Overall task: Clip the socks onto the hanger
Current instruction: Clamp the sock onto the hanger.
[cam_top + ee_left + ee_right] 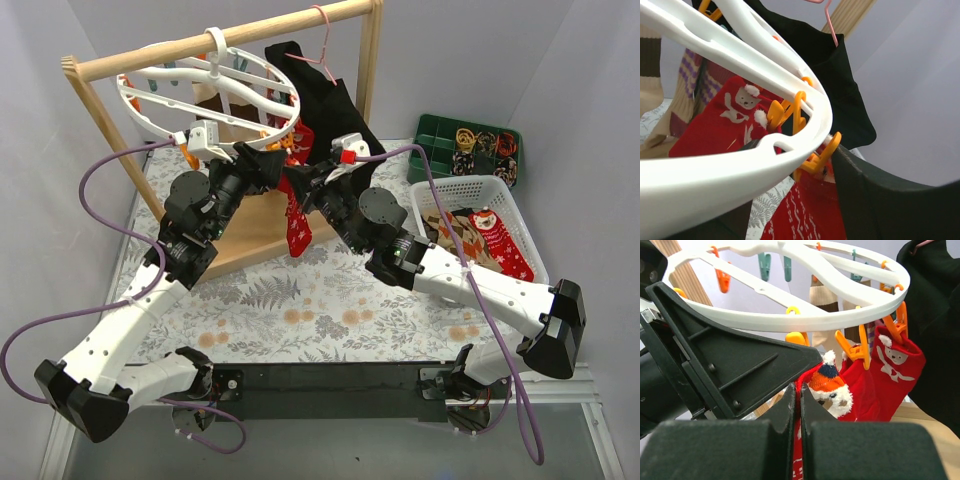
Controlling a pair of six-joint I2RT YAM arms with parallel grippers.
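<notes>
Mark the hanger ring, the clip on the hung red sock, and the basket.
hanger ring point(755, 320), right wrist view, near edge of the white rim.
orange clip point(896, 326), right wrist view, body above the bear sock's cuff.
basket point(455, 183), top view, far rim.

Robotics lab test cell, left arm point(130, 335) and right arm point(490, 285) bolted to a black bar point(330, 385) at the table edge, purple cables point(84, 183) trailing loose, plain grey walls point(580, 70) close around, laundry props staged on a floral cloth point(320, 300), wooden rail point(270, 28), drying hanger point(216, 68), white basket point(465, 183).

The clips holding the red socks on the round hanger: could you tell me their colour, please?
The clips are orange; the right wrist view shows them best.
</notes>
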